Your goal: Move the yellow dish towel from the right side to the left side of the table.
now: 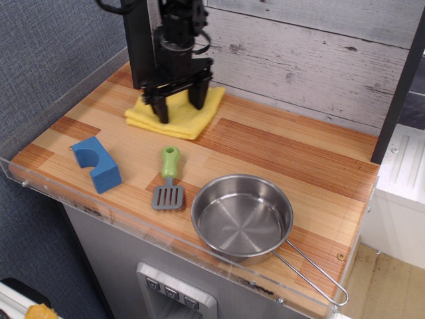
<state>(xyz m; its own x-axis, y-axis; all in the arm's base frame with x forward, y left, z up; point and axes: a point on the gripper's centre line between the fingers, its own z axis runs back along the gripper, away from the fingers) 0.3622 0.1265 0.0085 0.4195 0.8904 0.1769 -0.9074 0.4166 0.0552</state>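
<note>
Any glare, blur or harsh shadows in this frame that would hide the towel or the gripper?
In observation.image, lighting is even and soft; the steel pan shows mild sheen, no blown-out glare. The yellow dish towel is sharp, with the dark gripper standing over it and covering part. The acrylic rim reflects faintly.

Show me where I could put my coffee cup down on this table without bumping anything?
The widest bare wood lies right of the folded yellow dish towel, behind the round steel pan. A smaller patch sits between the blue foam block and the towel. The front edge is crowded: block, green-handled spatula, pan.
</note>
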